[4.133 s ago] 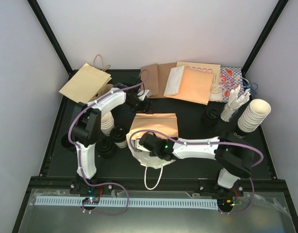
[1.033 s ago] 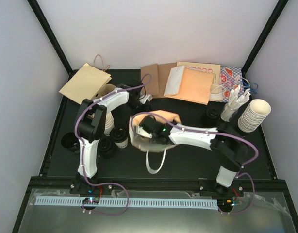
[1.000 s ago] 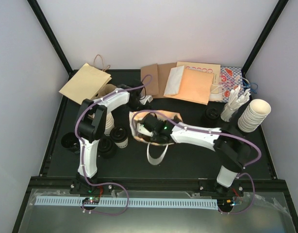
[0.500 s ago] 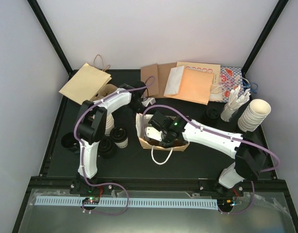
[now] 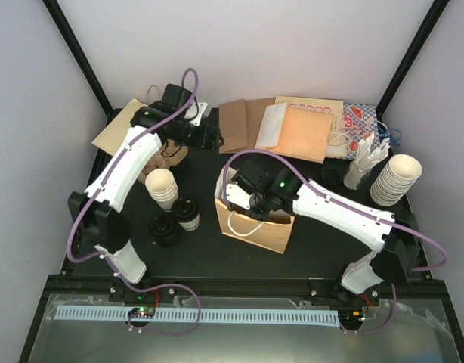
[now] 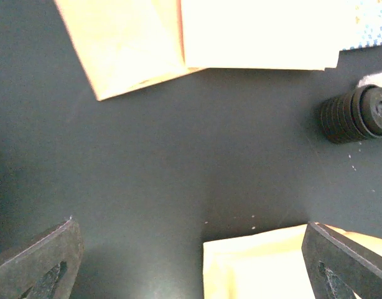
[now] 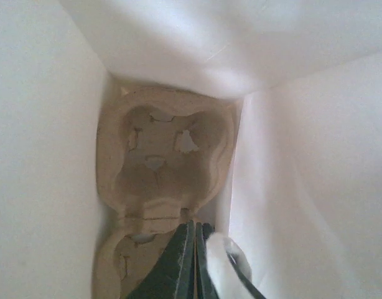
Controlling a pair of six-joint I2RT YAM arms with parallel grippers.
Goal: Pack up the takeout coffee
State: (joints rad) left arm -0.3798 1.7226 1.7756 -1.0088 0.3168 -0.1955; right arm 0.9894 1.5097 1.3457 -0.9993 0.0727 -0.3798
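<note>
Pulp tray [image 7: 163, 156] in bag [image 5: 256, 231], R-wrist view only

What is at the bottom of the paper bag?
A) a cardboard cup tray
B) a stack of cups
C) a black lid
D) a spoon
A: the right wrist camera looks down inside the bag and shows the cardboard cup tray at its bottom.
</note>
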